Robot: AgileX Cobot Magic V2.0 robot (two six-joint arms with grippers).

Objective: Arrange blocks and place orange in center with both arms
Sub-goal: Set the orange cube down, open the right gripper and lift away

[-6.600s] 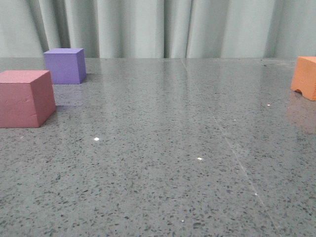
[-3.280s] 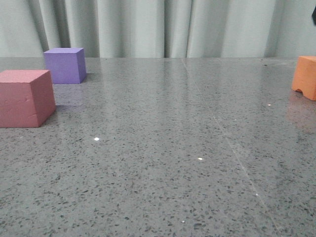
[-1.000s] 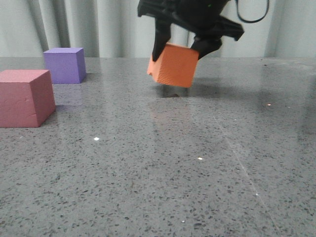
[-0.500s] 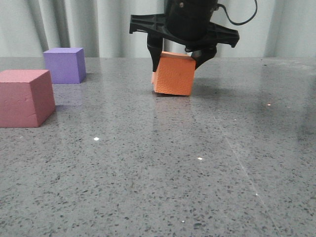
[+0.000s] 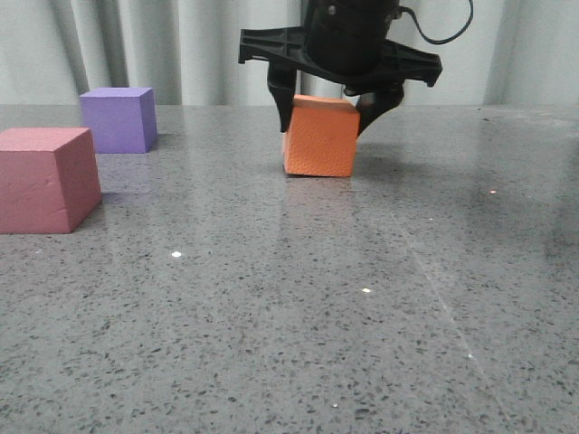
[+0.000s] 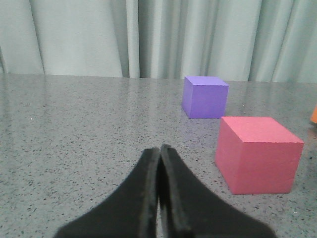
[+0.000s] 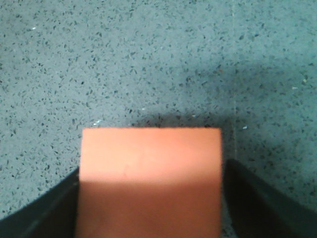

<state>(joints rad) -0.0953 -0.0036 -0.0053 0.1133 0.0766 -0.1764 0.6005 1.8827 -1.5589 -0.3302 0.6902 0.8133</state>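
1. The step in hand looked like setting down the orange cube (image 5: 319, 136): in the front view it sat flat on the counter (image 5: 298, 307), upper middle of the frame, with the right pincer (image 5: 330, 107) straddling its top.

2. The right pincer's fingers (image 7: 47, 210) flanked the cube on both sides. In the right wrist view a thin gap seemed to show on one side, so I could not tell whether it gripped the cube or had just let go.

3. The left pincer (image 6: 159, 163) was closed with its fingers pressed together and nothing between them, low in the left wrist view, above bare counter.

4. The red cube (image 5: 47, 179) stood at the left edge of the front view, and the purple cube (image 5: 118, 119) behind it in the upper left, the two near each other but apart.

5. The orange cube lay well to the right of both, so by my judgement it was not between them and the arranging was unfinished.

6. The next move probably called for the right pincer to open fully and lift straight up so as not to tip the foam cube; then the left arm would need to shift the red or purple cube so the orange one ended up between them.

7. No containers were in view; every cube rested directly on the counter.
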